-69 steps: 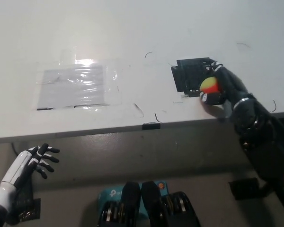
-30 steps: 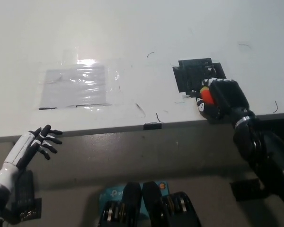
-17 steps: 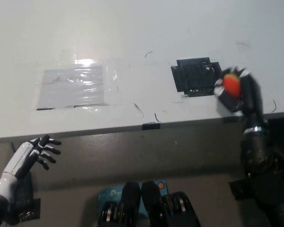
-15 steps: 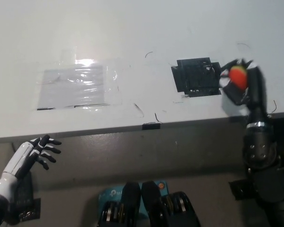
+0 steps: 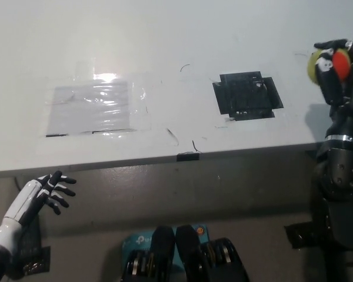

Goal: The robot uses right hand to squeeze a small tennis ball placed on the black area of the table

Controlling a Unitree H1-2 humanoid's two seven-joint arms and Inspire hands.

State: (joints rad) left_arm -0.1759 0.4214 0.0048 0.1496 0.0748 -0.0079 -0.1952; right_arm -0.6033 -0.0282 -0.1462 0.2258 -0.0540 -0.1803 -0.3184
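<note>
Lifting clear of the black area (image 5: 247,96), the right robot hand (image 5: 336,71) now holds the tennis ball (image 5: 330,63) high above the surface (image 5: 165,35), fingers wrapped around it; squeezing looks underway. The left robot hand (image 5: 42,193) rests open below the edge.

The right hand (image 5: 340,69) is black with white patches near its fingertips, on a bulky black arm ringed by a thin silver band. The left hand (image 5: 40,194) is white-backed with black fingers.
</note>
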